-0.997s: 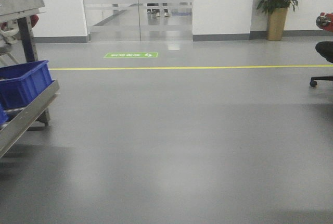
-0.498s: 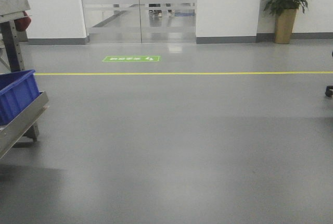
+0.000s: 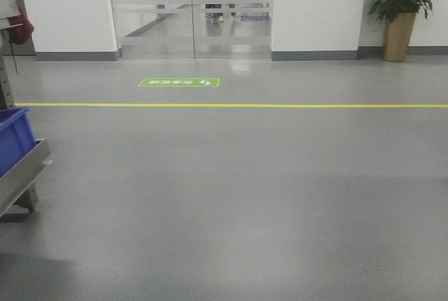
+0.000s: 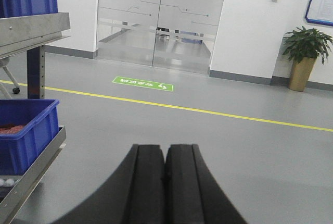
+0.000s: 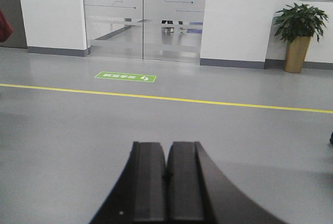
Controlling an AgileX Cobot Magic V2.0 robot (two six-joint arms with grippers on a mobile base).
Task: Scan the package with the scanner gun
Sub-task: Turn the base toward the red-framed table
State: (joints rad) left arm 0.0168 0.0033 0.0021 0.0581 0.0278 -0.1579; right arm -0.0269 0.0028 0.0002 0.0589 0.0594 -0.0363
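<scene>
Neither the package nor the scanner gun shows in any view. In the left wrist view my left gripper [image 4: 165, 148] is shut, its two black fingers pressed together with nothing between them, pointing out over the grey floor. My right gripper [image 5: 166, 145] looks the same in the right wrist view: shut and empty above bare floor. Neither arm appears in the front view.
A metal rack [image 3: 21, 168] with a blue bin [image 3: 14, 136] stands at the left; the blue bin [image 4: 28, 130] also sits left of my left gripper. A yellow floor line [image 3: 231, 105], a green floor sign [image 3: 179, 82], glass doors [image 3: 192, 10] and a potted plant [image 3: 400, 14] lie ahead.
The front view has swung to the left and forward: the rack and blue bin slid toward the left edge, the plant shifted right, and the office chair at the right left the frame.
</scene>
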